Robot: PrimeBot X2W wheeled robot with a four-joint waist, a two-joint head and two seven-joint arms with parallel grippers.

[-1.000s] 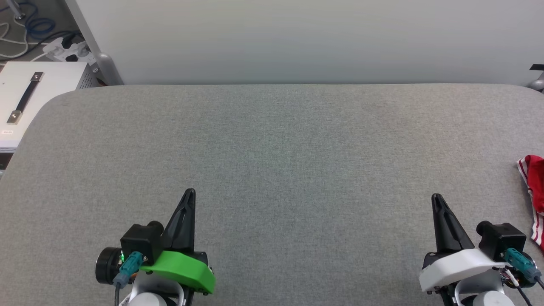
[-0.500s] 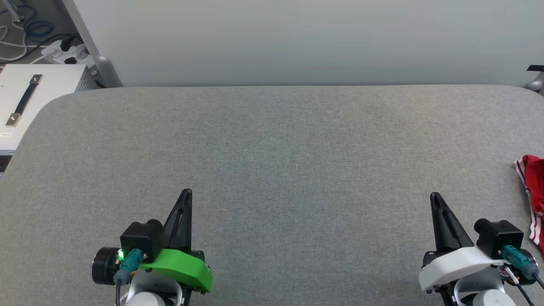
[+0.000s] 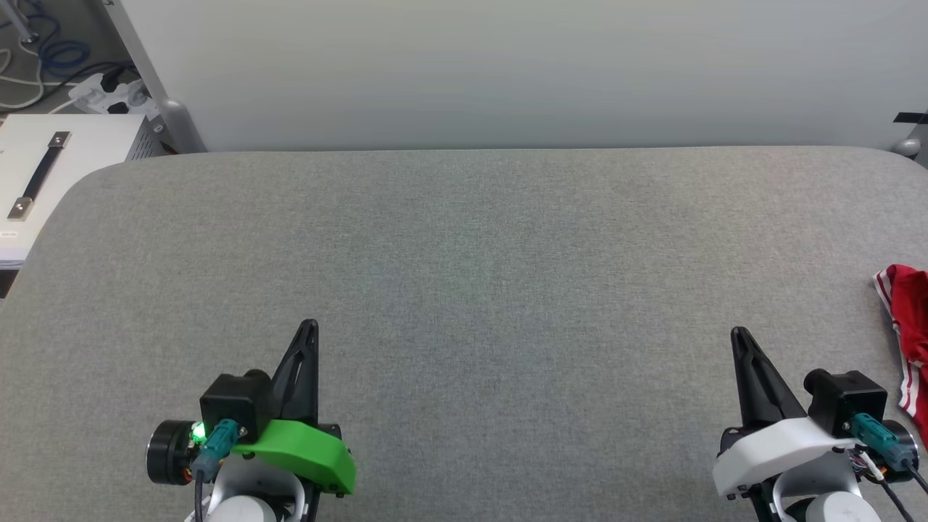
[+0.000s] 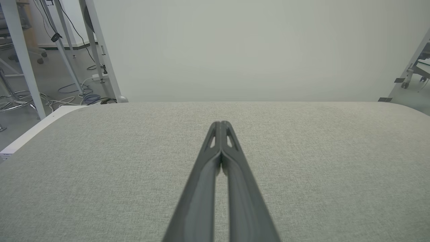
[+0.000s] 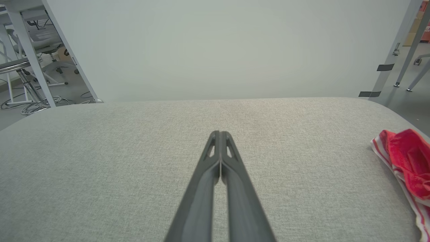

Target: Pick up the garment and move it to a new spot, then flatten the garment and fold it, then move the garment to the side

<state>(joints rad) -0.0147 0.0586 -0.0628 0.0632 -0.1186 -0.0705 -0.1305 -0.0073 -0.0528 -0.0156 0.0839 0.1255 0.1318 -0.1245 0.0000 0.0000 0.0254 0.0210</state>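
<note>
The garment (image 3: 912, 326) is red with red-and-white striped trim and lies bunched at the table's right edge, cut off by the head view's border. It shows again as the garment (image 5: 408, 164) at the right of the right wrist view. My right gripper (image 3: 739, 335) is shut and empty, hovering near the front of the table, to the left of the garment and apart from it. My left gripper (image 3: 310, 326) is shut and empty at the front left. Both wrist views show the fingers pressed together: left gripper (image 4: 220, 123), right gripper (image 5: 219, 133).
A grey fabric-covered table (image 3: 464, 246) spans the scene, with a pale wall panel (image 3: 507, 65) behind its far edge. A white box with a black handle (image 3: 43, 174) stands beside the table's left end, with cables and a power strip (image 3: 109, 90) on the floor behind it.
The whole head picture has shifted slightly, so the camera moved. Both grippers stay shut and keep their places; the garment lies as before.
</note>
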